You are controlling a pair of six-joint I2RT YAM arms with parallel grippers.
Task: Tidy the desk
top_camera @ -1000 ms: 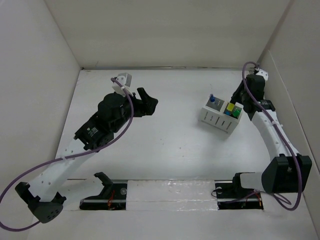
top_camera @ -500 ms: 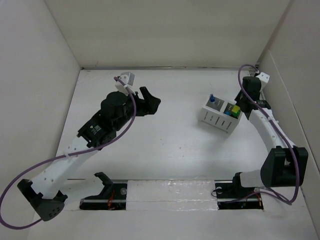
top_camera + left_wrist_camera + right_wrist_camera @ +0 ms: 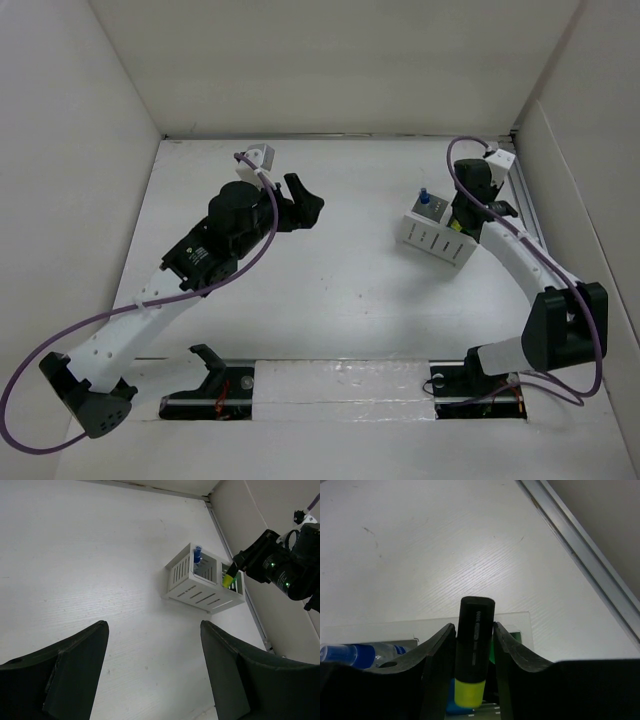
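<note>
The desk (image 3: 330, 300) is a white tabletop with white panel walls. A small white slotted holder (image 3: 436, 240) stands at its right. My right gripper (image 3: 473, 625) is opening around a highlighter (image 3: 474, 645) with a black body and a yellow end. The yellow end points down into the holder's (image 3: 420, 626) right compartment. A blue marker (image 3: 345, 654) stands in the left compartment, and something green (image 3: 518, 637) shows behind the highlighter. My left gripper (image 3: 154, 627) is open and empty above bare tabletop, left of the holder (image 3: 200, 582).
A metal rail (image 3: 580, 560) runs along the foot of the right wall, close behind the holder. The right arm (image 3: 520, 260) curves along the right side. The left arm (image 3: 200, 260) lies across the left half of the desk.
My right gripper has dipped slightly over the holder's right compartment and is opening around the highlighter. The left arm has crept slightly forward, its jaws still wide.
</note>
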